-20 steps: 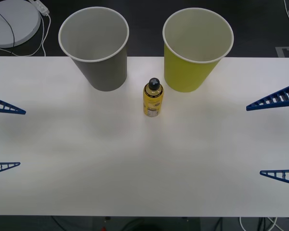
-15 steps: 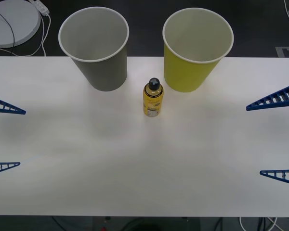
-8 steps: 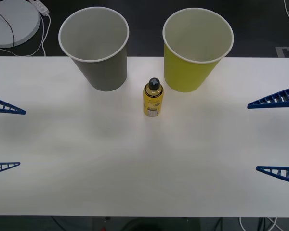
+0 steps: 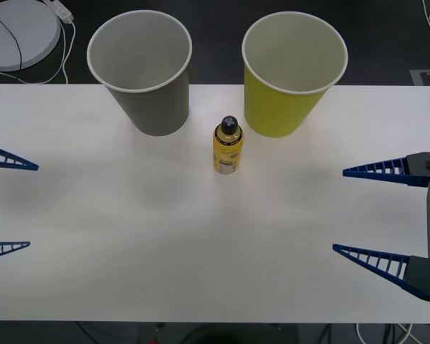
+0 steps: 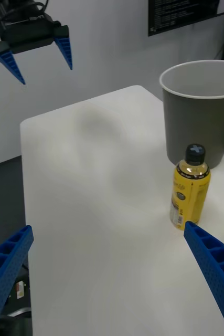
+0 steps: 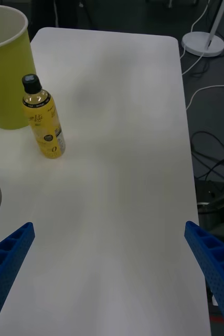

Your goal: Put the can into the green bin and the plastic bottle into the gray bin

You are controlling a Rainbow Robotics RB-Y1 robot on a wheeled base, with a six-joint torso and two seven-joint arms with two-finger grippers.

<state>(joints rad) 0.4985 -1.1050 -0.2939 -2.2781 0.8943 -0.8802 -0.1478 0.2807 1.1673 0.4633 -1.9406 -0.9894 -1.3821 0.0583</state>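
The plastic bottle, yellow-labelled with a black cap, stands upright on the white table between the two bins, just in front of them. At back left is the gray bin, at back right the green bin; both are upright and show pale insides. No can is in view. My right gripper hangs open over the table's right side, well apart from the bottle. At the left edge my left gripper is open too, holding nothing. The left wrist view has the bottle beside the green bin.
The white table stretches bare in front of the bottle. A round white base with a cable lies on the dark floor behind the table's left corner. Cables trail on the floor off the table's right side.
My right gripper has moved inward over the table from the right edge, its fingers now reaching farther toward the middle. The left gripper, bottle and bins stay put.
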